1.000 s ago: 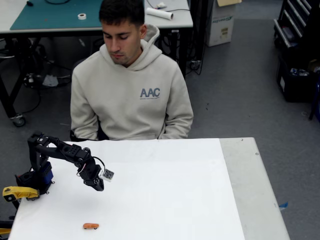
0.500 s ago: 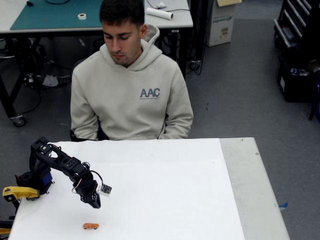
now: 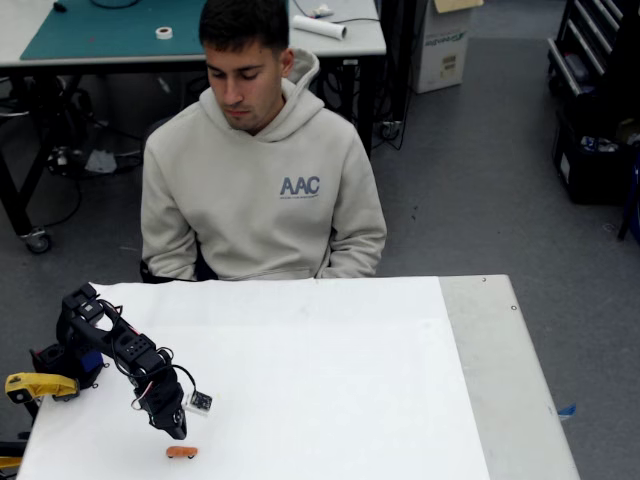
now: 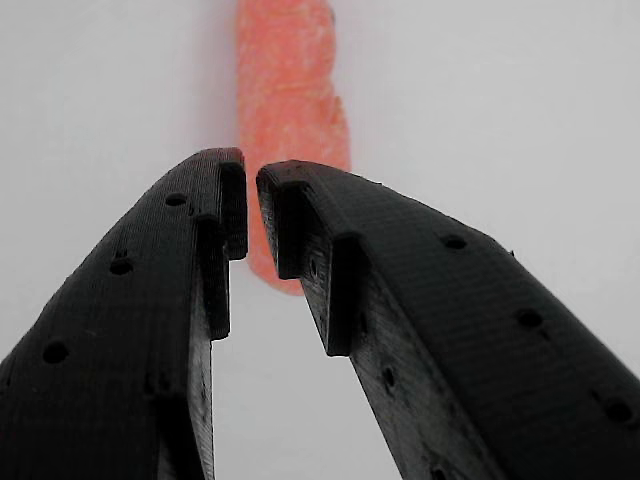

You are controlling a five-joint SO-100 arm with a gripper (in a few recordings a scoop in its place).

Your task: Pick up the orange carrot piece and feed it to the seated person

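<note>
Fixed view: I've got the gripper (image 3: 176, 432) tipped down just above the orange carrot piece (image 3: 181, 452), which lies near the front edge of the white table (image 3: 330, 380); seated person (image 3: 258, 170) sits behind the far edge, head bowed. Wrist view: fingers (image 4: 150, 330) nearly together w/ a narrow gap, nothing betw. them; carrot piece on the table just past the tips.
</note>
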